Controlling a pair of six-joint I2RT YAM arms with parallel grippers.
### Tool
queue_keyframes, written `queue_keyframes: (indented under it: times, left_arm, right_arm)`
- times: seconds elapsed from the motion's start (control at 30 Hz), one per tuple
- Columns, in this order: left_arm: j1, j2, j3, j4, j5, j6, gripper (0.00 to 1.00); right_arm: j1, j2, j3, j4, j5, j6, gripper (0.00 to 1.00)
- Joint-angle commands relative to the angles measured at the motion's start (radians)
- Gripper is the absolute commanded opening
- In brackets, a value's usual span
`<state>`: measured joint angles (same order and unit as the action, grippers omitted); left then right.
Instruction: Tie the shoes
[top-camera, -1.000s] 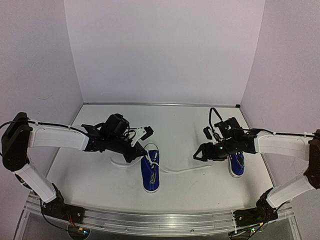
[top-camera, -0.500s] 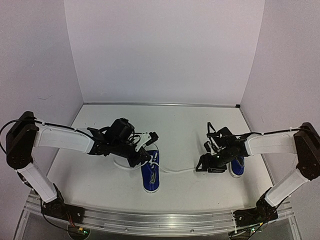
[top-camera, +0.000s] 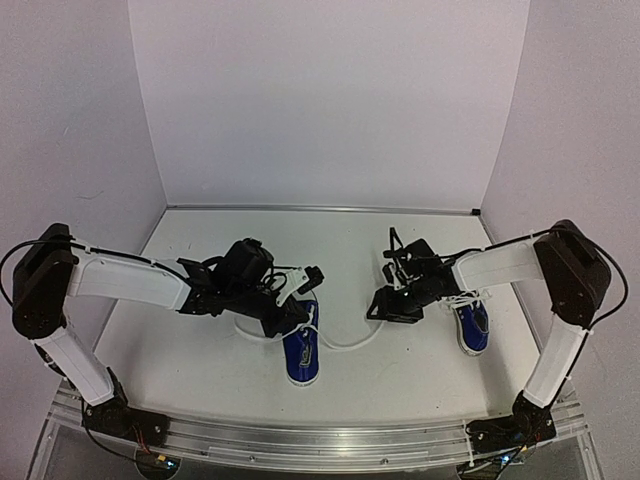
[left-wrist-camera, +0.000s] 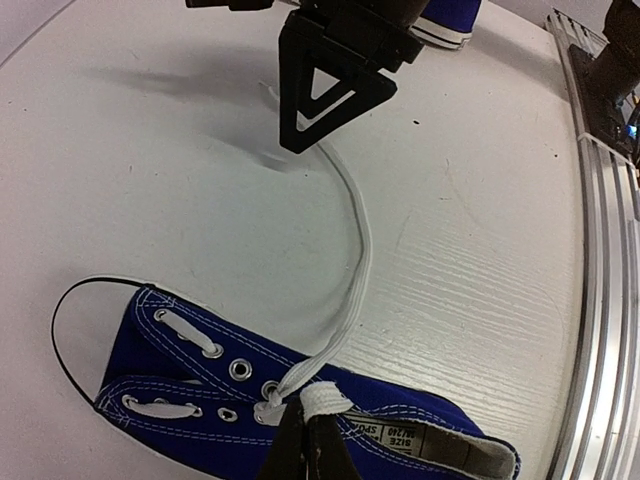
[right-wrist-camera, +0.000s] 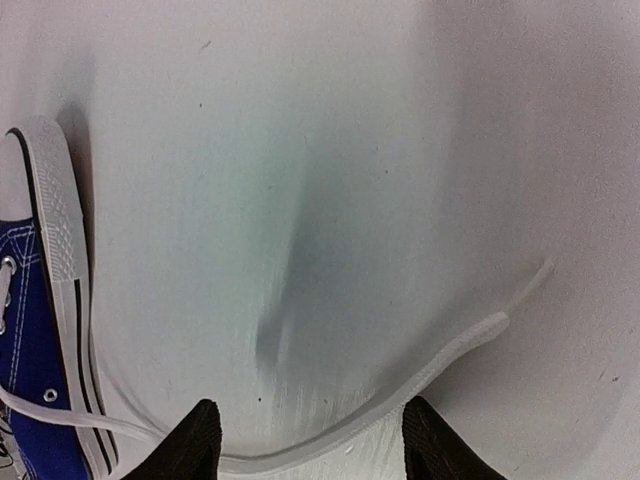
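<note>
Two shoes are seen: one shoe (top-camera: 300, 345) mid-table, the second shoe (top-camera: 472, 325) well right of it. One lace (right-wrist-camera: 440, 360) from it is straddled by the spread, empty right gripper (right-wrist-camera: 315, 445). The left gripper (left-wrist-camera: 305, 445) is pinched together at its eyelets, hold unclear.

**Both arms reached toward the centre, one gripper closed, one spread**

The left arm (top-camera: 130, 278) is stretched inward from its shoulder, the forearm kept low and nearly level. The left gripper (left-wrist-camera: 305, 445) is seen with its tips pressed together into one dark wedge. The right arm (top-camera: 500, 265) is bent sharply at the elbow and reached inward. The right gripper (right-wrist-camera: 312, 445) is pointed downward, its fingers (right-wrist-camera: 196, 445) held well apart
</note>
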<state>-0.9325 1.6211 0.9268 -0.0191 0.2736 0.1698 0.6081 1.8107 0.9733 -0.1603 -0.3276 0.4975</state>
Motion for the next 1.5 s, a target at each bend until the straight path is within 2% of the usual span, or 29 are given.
queue_keyframes:
  times: [0.0,0.2,0.37,0.5,0.63,0.83,1.07,1.2,1.47]
  left_arm:
    - [-0.004,-0.034,-0.008,0.049,-0.012,0.024,0.00]
    - [-0.009,-0.040,-0.011,0.051,-0.019,0.038,0.00]
    - [-0.013,-0.054,-0.054,0.109,-0.002,0.066,0.00]
    - [-0.016,-0.075,-0.112,0.207,0.008,0.100,0.00]
    - [-0.019,-0.090,-0.167,0.334,0.015,0.126,0.00]
    - [-0.035,-0.049,-0.138,0.392,-0.007,0.178,0.00]
    - [-0.073,0.007,-0.097,0.427,-0.066,0.284,0.00]
    - [-0.091,0.027,-0.094,0.424,-0.089,0.341,0.00]
    - [-0.109,0.024,-0.120,0.444,-0.099,0.382,0.00]
  right_arm:
    - [0.026,0.100,0.031,-0.078,0.108,-0.025,0.53]
    - [0.099,0.165,0.084,-0.162,0.232,-0.054,0.37]
    - [0.101,0.153,0.083,-0.164,0.254,-0.060,0.01]
    - [0.096,0.066,0.113,-0.114,0.224,-0.080,0.00]
    - [0.095,0.037,0.238,-0.084,0.133,-0.123,0.00]
    - [0.095,0.135,0.460,-0.082,-0.055,-0.162,0.00]
    - [0.096,0.207,0.591,-0.035,-0.224,-0.166,0.00]
    - [0.100,0.267,0.721,-0.020,-0.363,-0.175,0.00]
    - [0.194,0.427,1.019,-0.023,-0.594,-0.162,0.00]
